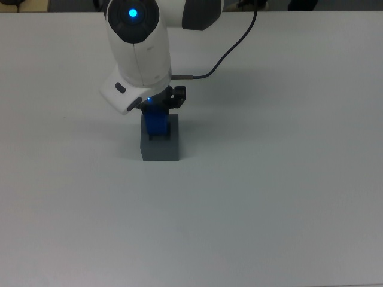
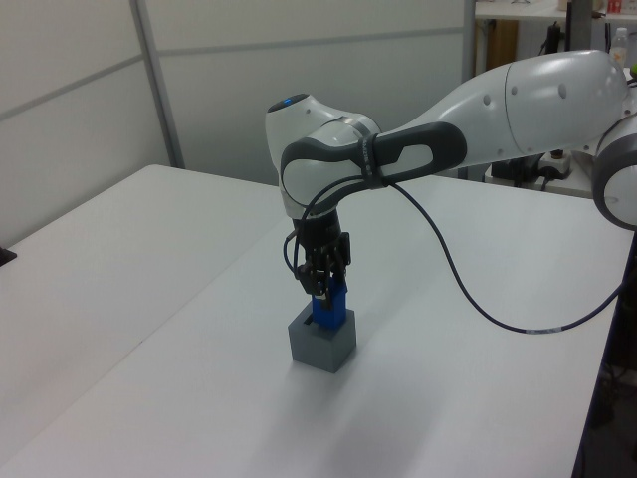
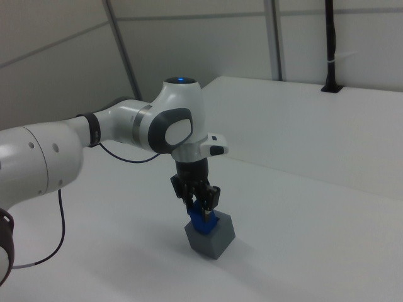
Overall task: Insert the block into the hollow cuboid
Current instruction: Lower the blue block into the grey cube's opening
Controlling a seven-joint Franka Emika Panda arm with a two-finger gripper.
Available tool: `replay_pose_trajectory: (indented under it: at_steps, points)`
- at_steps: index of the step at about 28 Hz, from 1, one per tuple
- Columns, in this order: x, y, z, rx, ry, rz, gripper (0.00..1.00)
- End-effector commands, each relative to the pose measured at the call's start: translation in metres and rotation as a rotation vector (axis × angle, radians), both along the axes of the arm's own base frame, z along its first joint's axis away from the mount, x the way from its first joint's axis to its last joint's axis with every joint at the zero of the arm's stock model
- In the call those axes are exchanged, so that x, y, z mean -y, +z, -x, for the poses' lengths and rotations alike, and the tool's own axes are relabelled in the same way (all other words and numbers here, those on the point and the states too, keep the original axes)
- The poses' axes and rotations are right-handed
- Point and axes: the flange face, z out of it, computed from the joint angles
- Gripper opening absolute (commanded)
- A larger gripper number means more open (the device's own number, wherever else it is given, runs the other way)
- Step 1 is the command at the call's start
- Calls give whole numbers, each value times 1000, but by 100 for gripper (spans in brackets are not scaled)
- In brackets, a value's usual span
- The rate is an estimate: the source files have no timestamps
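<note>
Directly below the gripper (image 2: 320, 301), at six o'clock in the left view, the block (image 2: 328, 307) stands upright, pinched between the fingers, its lower end on top of the hollow cuboid (image 2: 320, 346) on the table (image 2: 149, 299); its long axis runs vertically, matching the recess.

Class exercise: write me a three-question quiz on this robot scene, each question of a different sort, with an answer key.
1. True or false: the blue block lies flat on the table, away from the grey hollow cuboid.
2. What colour is the light on the arm's top in the top view? A red, B blue, C green.
3. Fill in: the gripper hangs directly above the ____.

Key: 1 false, the block is held on top of the cuboid. 2 B. 3 cuboid.
</note>
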Motion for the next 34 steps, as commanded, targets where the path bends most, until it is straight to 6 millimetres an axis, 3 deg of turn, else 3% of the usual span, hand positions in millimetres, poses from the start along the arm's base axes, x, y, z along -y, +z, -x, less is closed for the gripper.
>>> replay_pose_trajectory:
  at_steps: [1,10,20,34]
  points:
    - [-1,6,-1,8,-4,-17,34]
    - [-5,7,-9,64,-7,-24,34]
    - [-6,-8,-14,67,-4,-19,34]
    - [-10,-5,-10,44,2,-9,38]
